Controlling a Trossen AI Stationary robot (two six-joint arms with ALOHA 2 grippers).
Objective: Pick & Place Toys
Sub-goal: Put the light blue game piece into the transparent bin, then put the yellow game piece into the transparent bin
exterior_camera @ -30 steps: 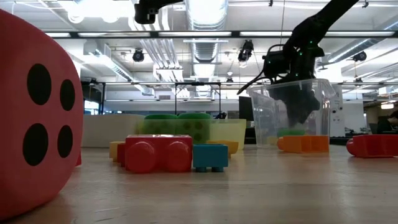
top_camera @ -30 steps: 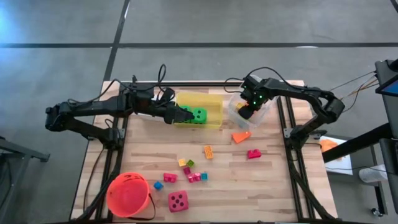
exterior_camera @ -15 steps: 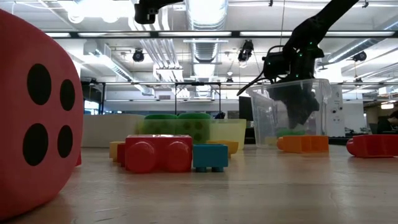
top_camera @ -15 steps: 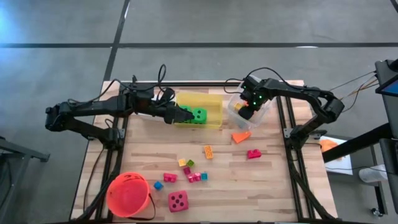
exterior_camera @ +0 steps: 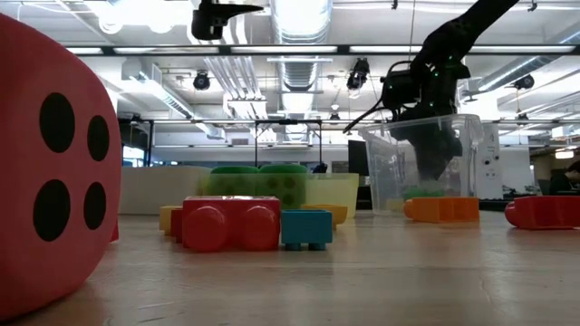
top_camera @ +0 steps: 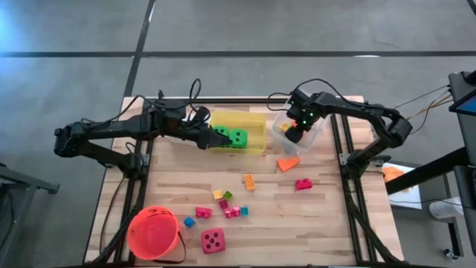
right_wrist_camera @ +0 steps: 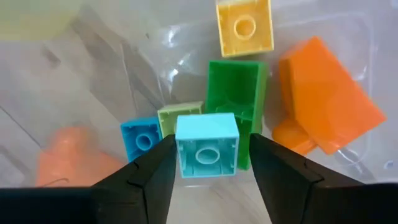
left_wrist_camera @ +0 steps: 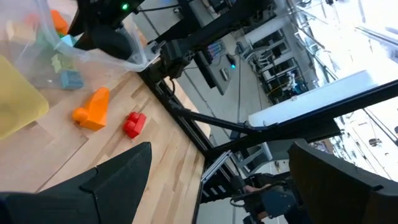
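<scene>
My right gripper (top_camera: 294, 132) reaches down into the clear bin (top_camera: 312, 140) at the far right and is opening around a light blue block (right_wrist_camera: 206, 146). Yellow, green, blue and orange blocks lie on the bin floor below it. My left gripper (top_camera: 220, 136) is open and empty above the yellow bin (top_camera: 253, 123), which holds two green dice (top_camera: 238, 138). The pink-red die (top_camera: 213, 240) stands near the front edge. The orange wedge (top_camera: 288, 164) and a red block (top_camera: 303, 184) lie on the table in front of the clear bin. My right gripper has the light blue block between its two fingers (right_wrist_camera: 152, 174), which have opened, with a gap beside the block. The fingers point down into the clear bin. The block sits level, above the other blocks in the bin.
An orange-red bucket (top_camera: 154, 232) stands at the near left corner. Several small blocks (top_camera: 223, 208) lie scattered mid-table, and an orange block (top_camera: 249, 181) lies nearer the wedge. The black frame rails run along both table sides.
My right gripper has risen a little inside the clear bin.
</scene>
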